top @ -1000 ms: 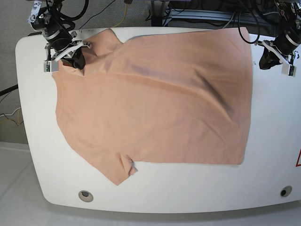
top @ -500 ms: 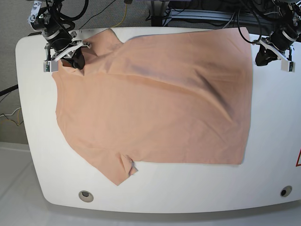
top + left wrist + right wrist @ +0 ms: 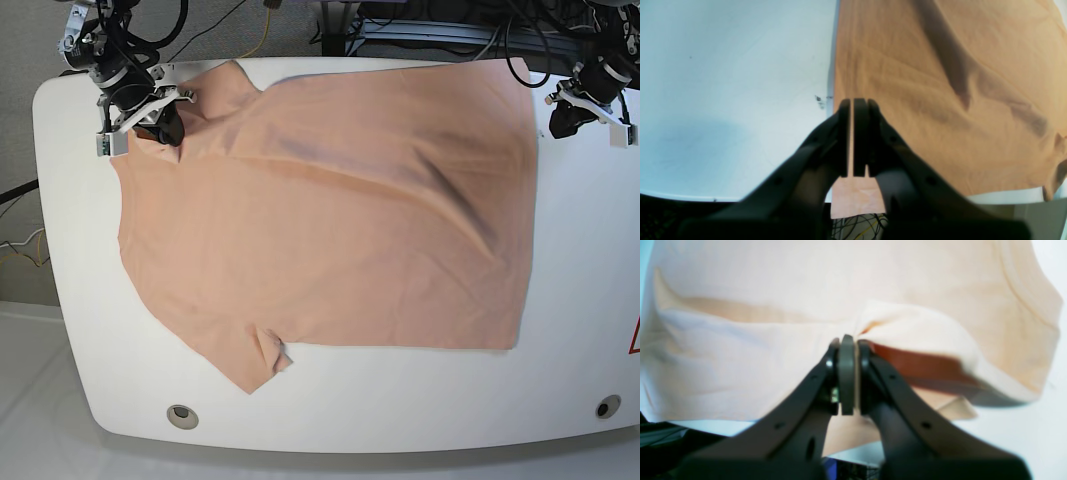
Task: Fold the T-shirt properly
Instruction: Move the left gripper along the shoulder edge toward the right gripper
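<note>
Left gripper retreats toward the far table edge

Left gripper (image 3: 565, 118), jaws closed, now sits farther toward 12 o'clock than a second ago, beside the T-shirt (image 3: 330, 220) corner at 1 o'clock. Right gripper (image 3: 165, 128) stays nearly still.

A: What lies on the white table (image 3: 580, 300)?
B: A salmon T-shirt (image 3: 330, 220) is spread over most of it, with one sleeve pointing to the lower left of the frame and long creases near the upper right.

A: Where are the grippers?
B: The right gripper (image 3: 165, 128) is at the upper left, on the shirt's edge, closed. The left gripper (image 3: 562, 118) is at the upper right, just beside the shirt's corner, over bare table.
</note>
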